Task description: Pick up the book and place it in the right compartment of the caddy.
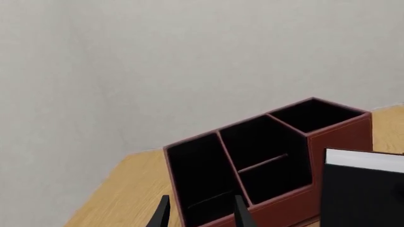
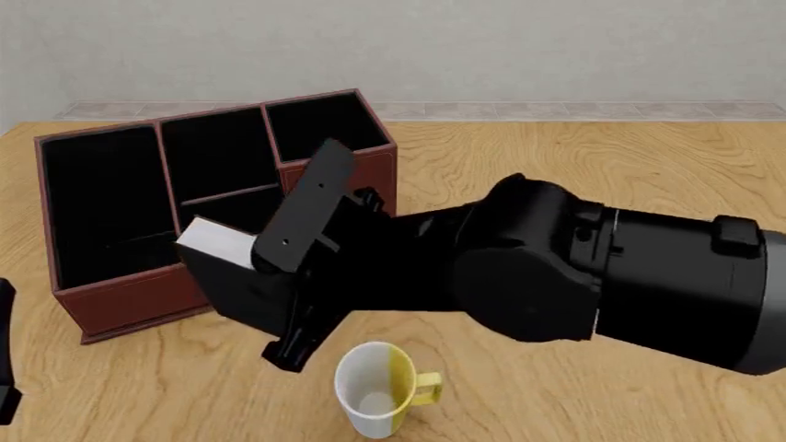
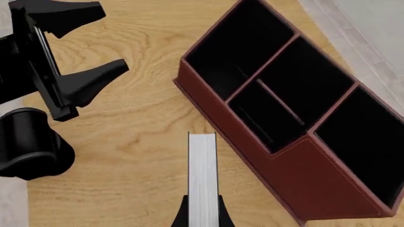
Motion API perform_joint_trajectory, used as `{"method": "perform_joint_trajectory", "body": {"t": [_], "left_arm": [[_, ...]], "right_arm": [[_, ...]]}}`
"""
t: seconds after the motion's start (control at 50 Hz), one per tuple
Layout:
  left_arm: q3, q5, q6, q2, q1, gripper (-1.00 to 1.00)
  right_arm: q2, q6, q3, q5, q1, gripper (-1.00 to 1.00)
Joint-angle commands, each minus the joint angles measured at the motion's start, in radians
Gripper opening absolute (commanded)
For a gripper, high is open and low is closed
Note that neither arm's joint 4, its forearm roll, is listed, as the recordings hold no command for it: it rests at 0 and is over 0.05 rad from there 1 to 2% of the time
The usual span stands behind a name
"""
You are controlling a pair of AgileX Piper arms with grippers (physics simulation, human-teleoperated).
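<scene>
My right gripper (image 2: 293, 281) is shut on the book (image 2: 217, 246), a small black hardcover with a white page edge. It holds the book tilted, just in front of the caddy's (image 2: 123, 296) stepped front, near the middle slot. In the right wrist view the page edge (image 3: 203, 179) runs between the two fingers (image 3: 181, 215). The right compartment (image 2: 322, 124) is a square, black-lined slot that holds nothing, behind and to the right of the book. It also shows in the left wrist view (image 1: 312, 116) and the right wrist view (image 3: 369, 142). My left gripper (image 1: 200, 215) is open and holds nothing, off to the caddy's left.
A white-and-yellow mug (image 2: 375, 387) stands upright on the wooden table (image 2: 590, 166), in front of the book and under the right arm. The left arm's open gripper (image 3: 75, 47) shows in the right wrist view. A grey wall stands behind the table.
</scene>
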Motion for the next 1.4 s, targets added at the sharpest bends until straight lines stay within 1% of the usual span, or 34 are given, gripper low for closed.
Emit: {"method": "perform_joint_trajectory", "body": {"t": [0.02, 0.04, 0.08, 0.2, 0.22, 0.24, 0.34, 0.36, 0.42, 0.5, 0.52, 0.54, 0.56, 0.6, 0.68, 0.7, 0.74, 0.76, 0.78, 0.8, 0.82, 0.92, 1.02, 1.04, 1.12, 1.14, 1.16, 1.18, 1.2, 1.24, 1.38, 1.4], "left_arm": [[-0.019, 0.018, -0.004, 0.000, -0.011, 1.00], [-0.020, 0.020, -0.005, 0.000, -0.013, 1.00], [-0.020, 0.023, -0.007, 0.000, -0.017, 1.00], [-0.026, 0.033, -0.012, 0.000, -0.030, 1.00], [-0.027, 0.036, -0.012, 0.000, -0.033, 1.00], [-0.027, 0.036, -0.012, 0.000, -0.033, 1.00], [-0.027, 0.040, -0.016, 0.000, -0.046, 1.00], [-0.021, 0.038, -0.019, 0.000, -0.053, 1.00], [-0.008, 0.032, -0.028, 0.000, -0.065, 1.00], [0.021, 0.015, -0.031, 0.000, -0.088, 1.00], [0.022, 0.015, -0.031, 0.000, -0.088, 1.00], [0.036, 0.004, -0.032, 0.000, -0.105, 1.00], [0.036, 0.004, -0.032, 0.000, -0.105, 1.00], [0.045, -0.004, -0.032, 0.000, -0.111, 1.00], [0.064, -0.017, -0.040, 0.000, -0.129, 1.00], [0.072, -0.024, -0.042, 0.000, -0.137, 1.00], [0.076, -0.028, -0.045, 0.000, -0.143, 1.00], [0.077, -0.029, -0.044, 0.000, -0.146, 1.00], [0.077, -0.031, -0.045, 0.000, -0.147, 1.00], [0.079, -0.033, -0.049, 0.000, -0.147, 1.00], [0.083, -0.037, -0.050, 0.000, -0.146, 1.00], [0.126, -0.078, -0.055, 0.000, -0.147, 1.00], [0.135, -0.091, -0.057, 0.000, -0.150, 1.00], [0.134, -0.090, -0.057, 0.000, -0.150, 1.00], [0.136, -0.096, -0.058, 0.000, -0.149, 1.00], [0.140, -0.099, -0.057, 0.000, -0.149, 1.00], [0.143, -0.102, -0.057, 0.000, -0.148, 1.00], [0.146, -0.104, -0.059, 0.000, -0.147, 1.00], [0.152, -0.110, -0.059, 0.000, -0.146, 1.00], [0.161, -0.118, -0.060, 0.000, -0.146, 1.00], [0.185, -0.144, -0.064, 0.000, -0.154, 1.00], [0.187, -0.147, -0.064, 0.000, -0.158, 1.00]], "right_arm": [[-0.085, -0.010, -0.040, 0.079, -0.018, -1.00], [-0.091, -0.007, -0.044, 0.088, -0.018, -1.00], [-0.107, -0.020, -0.046, 0.100, -0.026, -1.00], [-0.140, -0.021, -0.076, 0.156, -0.031, -1.00], [-0.147, -0.033, -0.083, 0.170, -0.037, -1.00], [-0.147, -0.033, -0.083, 0.170, -0.037, -1.00], [-0.155, -0.036, -0.137, 0.225, -0.045, -1.00], [-0.157, -0.046, -0.162, 0.249, -0.057, -1.00], [-0.155, -0.030, -0.211, 0.288, -0.062, -1.00], [-0.154, -0.036, -0.285, 0.351, -0.076, -1.00], [-0.154, -0.036, -0.285, 0.351, -0.076, -1.00], [-0.153, -0.033, -0.332, 0.389, -0.077, -1.00], [-0.153, -0.033, -0.333, 0.390, -0.077, -1.00], [-0.154, -0.044, -0.362, 0.415, -0.087, -1.00], [-0.145, -0.040, -0.454, 0.490, -0.094, -1.00], [-0.136, -0.028, -0.507, 0.528, -0.099, -1.00], [-0.128, -0.037, -0.542, 0.558, -0.110, -1.00], [-0.121, -0.027, -0.571, 0.579, -0.114, -1.00], [-0.101, -0.021, -0.588, 0.618, -0.138, -1.00], [-0.106, -0.015, -0.616, 0.622, -0.121, -1.00], [-0.105, -0.020, -0.628, 0.630, -0.129, -1.00], [-0.082, -0.003, -0.723, 0.695, -0.157, -1.00], [-0.051, 0.029, -0.807, 0.736, -0.185, -1.00], [-0.041, 0.027, -0.830, 0.750, -0.188, -1.00], [-0.004, 0.056, -0.913, 0.788, -0.208, -1.00], [0.014, 0.091, -0.938, 0.810, -0.216, -1.00], [0.019, 0.070, -0.947, 0.811, -0.222, -1.00], [0.023, 0.070, -0.958, 0.810, -0.222, -1.00], [0.032, 0.083, -0.969, 0.812, -0.225, -1.00], [0.051, 0.092, -0.996, 0.817, -0.237, -1.00], [0.110, 0.108, -1.062, 0.823, -0.267, -1.00], [0.120, 0.103, -1.072, 0.825, -0.272, -1.00]]}}
